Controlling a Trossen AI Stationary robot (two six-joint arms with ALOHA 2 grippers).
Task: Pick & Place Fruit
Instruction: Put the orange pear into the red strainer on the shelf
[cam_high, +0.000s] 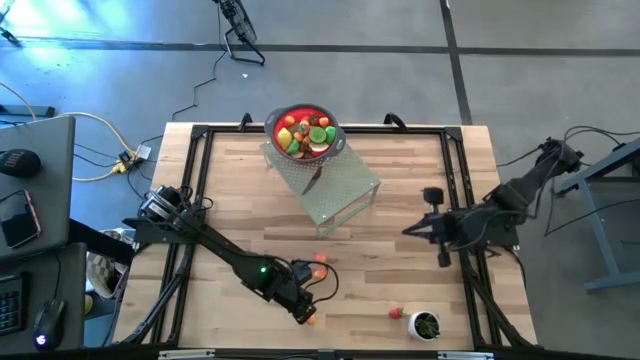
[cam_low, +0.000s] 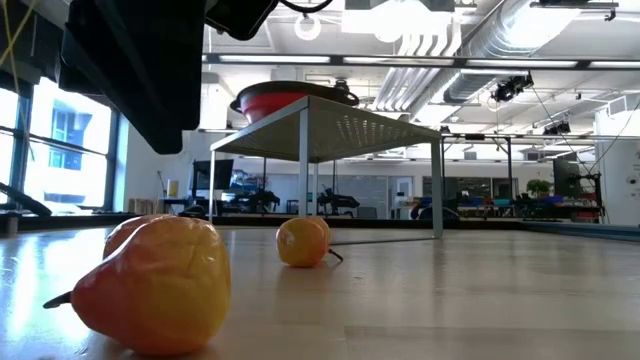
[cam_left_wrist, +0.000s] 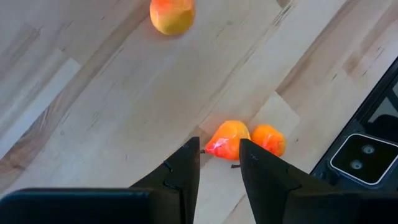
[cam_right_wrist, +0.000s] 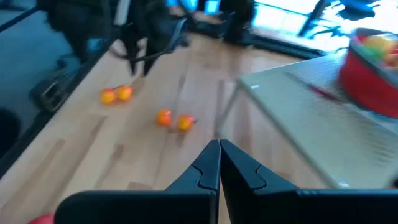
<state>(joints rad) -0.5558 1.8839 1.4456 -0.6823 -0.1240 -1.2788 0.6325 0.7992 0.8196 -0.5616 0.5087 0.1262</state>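
Orange-and-yellow toy pear (cam_left_wrist: 227, 139) sits on the light wooden table (cam_high: 400, 270) at the near edge, just ahead of my left gripper (cam_left_wrist: 219, 163), touching or almost touching a smaller round orange fruit (cam_left_wrist: 268, 139) beside it; left fingers stand partly open with nothing between them, tips hovering over the pear's near side; I judge this the reach-and-align step before a pick, grasp not yet made; two more small orange-yellow fruits (cam_high: 320, 262) lie a little farther in on the table; a red strawberry-like piece (cam_high: 396, 313) lies to the right near a small white cup with green contents (cam_high: 426, 325); the red bowl (cam_high: 305, 132) already heaped with mixed fruit stands at the far side on a perforated metal stand (cam_high: 335, 188); right gripper (cam_right_wrist: 219, 163) waits over the right side of the table, fingers pressed together, empty; next I'd lower the left straddling the pear alone, keeping clear of its orange neighbour, then close and lift toward the bowl.
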